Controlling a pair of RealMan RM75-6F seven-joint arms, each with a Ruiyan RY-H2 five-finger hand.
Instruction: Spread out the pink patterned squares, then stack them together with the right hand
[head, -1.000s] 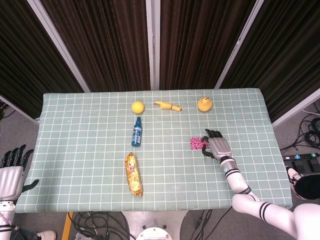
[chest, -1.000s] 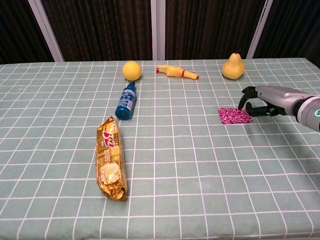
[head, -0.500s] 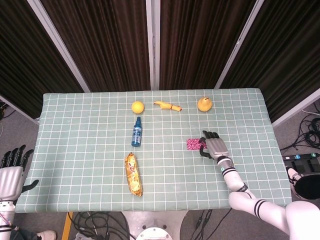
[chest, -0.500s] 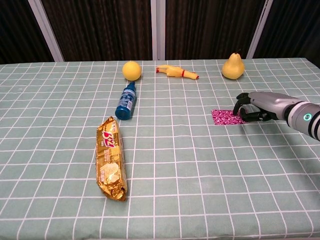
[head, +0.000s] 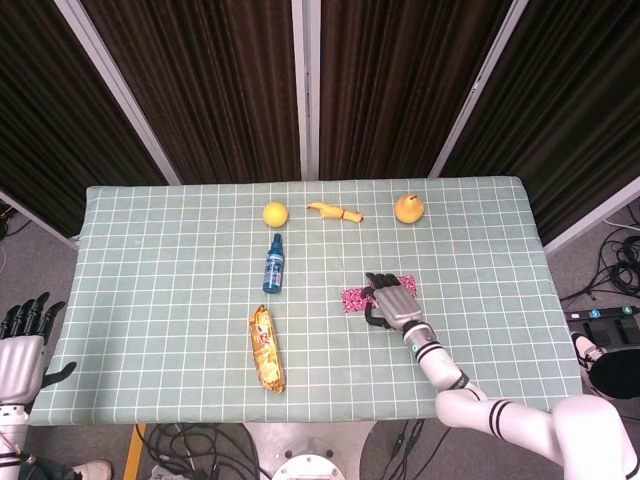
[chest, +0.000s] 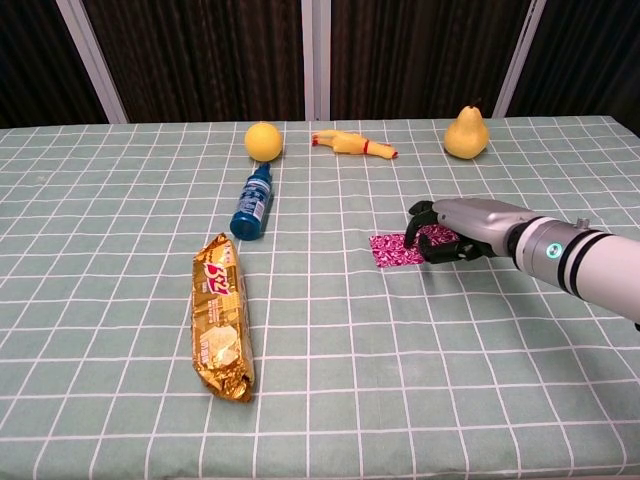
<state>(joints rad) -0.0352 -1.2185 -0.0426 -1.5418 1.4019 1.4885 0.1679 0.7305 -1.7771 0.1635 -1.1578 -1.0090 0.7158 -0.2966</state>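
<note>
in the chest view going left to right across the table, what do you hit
gold snack packet → blue spray bottle → yellow ball → rubber chicken → pink patterned squares → right hand

right hand (chest: 452, 232) palm down, fingers (chest: 420, 212) curled low; left hand (head: 20, 350) fingers up, spread.

Snack packet (chest: 222, 327), blue bottle (chest: 252, 202), pear (chest: 466, 135)

1. A robot lab or test cell.
2. Dark curtains (head: 200, 90) wall off the far edge of the table (head: 150, 300).
3. Loose cables (head: 620, 260) trail on the floor beside its right edge.
</note>
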